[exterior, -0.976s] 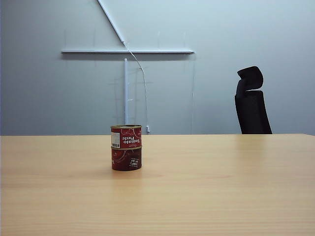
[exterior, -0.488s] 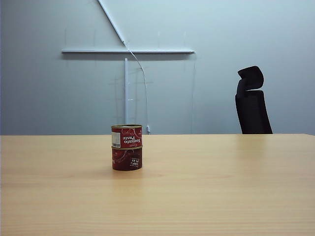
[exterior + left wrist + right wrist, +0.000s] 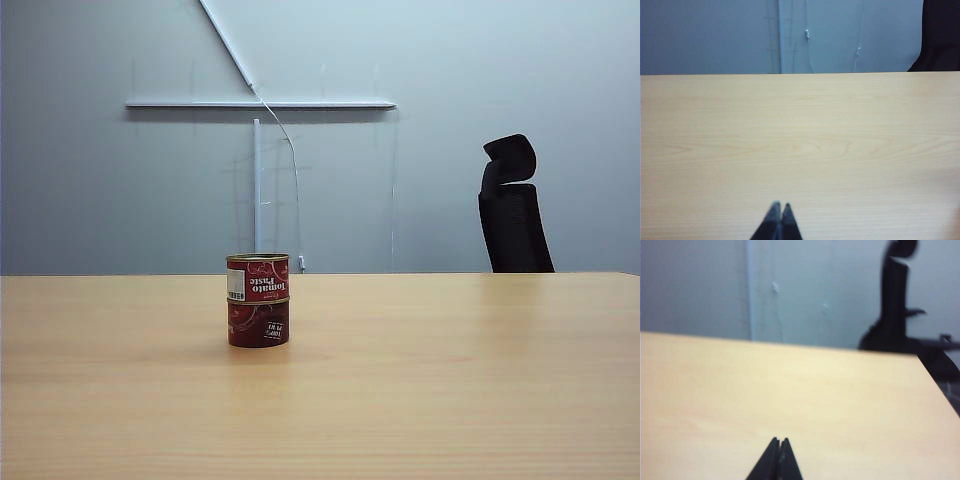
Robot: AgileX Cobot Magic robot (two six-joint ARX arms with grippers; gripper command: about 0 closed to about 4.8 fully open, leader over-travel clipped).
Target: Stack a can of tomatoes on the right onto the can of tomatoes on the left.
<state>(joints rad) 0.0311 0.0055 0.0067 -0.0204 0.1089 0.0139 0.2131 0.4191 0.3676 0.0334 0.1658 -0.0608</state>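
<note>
Two red cans of tomatoes stand as one stack on the wooden table [image 3: 450, 380], left of its middle in the exterior view. The upper can [image 3: 257, 278] shows a "Tomato Paste" label and sits squarely on the lower can [image 3: 258, 324]. Neither arm appears in the exterior view. My left gripper [image 3: 777, 206] is shut and empty over bare tabletop in the left wrist view. My right gripper [image 3: 779, 440] is also shut and empty above bare table in the right wrist view. Neither wrist view shows the cans.
A black office chair [image 3: 512, 205] stands behind the table's far right edge, also seen as the chair [image 3: 895, 305] in the right wrist view. A grey wall with white rails [image 3: 260, 104] lies behind the table.
The stacked cans have stayed in place. No arm appears in any of the exterior frames.
</note>
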